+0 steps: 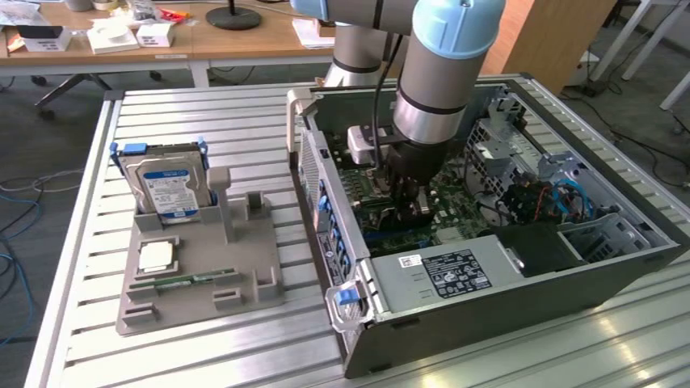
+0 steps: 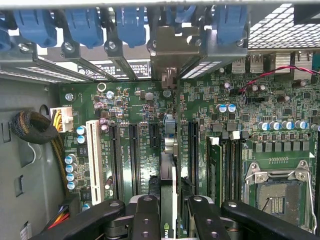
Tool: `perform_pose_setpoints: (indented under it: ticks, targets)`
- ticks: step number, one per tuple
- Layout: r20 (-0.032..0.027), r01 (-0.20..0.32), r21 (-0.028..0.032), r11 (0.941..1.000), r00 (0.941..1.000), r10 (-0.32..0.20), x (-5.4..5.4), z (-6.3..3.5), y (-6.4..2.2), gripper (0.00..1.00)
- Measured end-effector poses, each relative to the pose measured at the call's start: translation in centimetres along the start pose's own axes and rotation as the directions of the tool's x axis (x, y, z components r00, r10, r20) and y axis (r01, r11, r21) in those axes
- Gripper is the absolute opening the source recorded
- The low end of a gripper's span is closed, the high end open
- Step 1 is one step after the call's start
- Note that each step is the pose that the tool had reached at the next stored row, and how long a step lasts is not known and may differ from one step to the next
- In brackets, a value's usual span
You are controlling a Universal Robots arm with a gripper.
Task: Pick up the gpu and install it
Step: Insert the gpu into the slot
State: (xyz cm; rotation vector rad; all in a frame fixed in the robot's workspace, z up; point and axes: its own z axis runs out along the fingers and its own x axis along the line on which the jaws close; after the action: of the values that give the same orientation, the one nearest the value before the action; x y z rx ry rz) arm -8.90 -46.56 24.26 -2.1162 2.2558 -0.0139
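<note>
My gripper reaches down inside the open computer case, just above the green motherboard. In the wrist view the gpu appears edge-on as a thin dark card between the two black fingers, and the gripper is shut on it. Its grey metal end bracket sits at the case's rear slot openings, among the blue latches. The card stands upright over a long black expansion slot; I cannot tell whether it is seated.
A grey fixture on the slatted table holds a silver hard drive, a silver chip and a green memory stick. In the case are the power supply, drive cage, cable bundle and processor socket.
</note>
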Motion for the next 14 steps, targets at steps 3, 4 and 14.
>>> perform_pose_setpoints:
  ticks: [3,4,14]
  targets:
    - [-0.0007,0.000,-0.0002,1.0000,1.0000,0.000,0.01,0.13,0.01,0.26]
    - [-0.0006,0.000,-0.0002,1.0000,1.0000,0.000,0.01,0.14,0.01,0.26]
    - [-0.0001,0.000,-0.0001,1.0000,1.0000,0.000,0.01,0.31,-0.01,0.26]
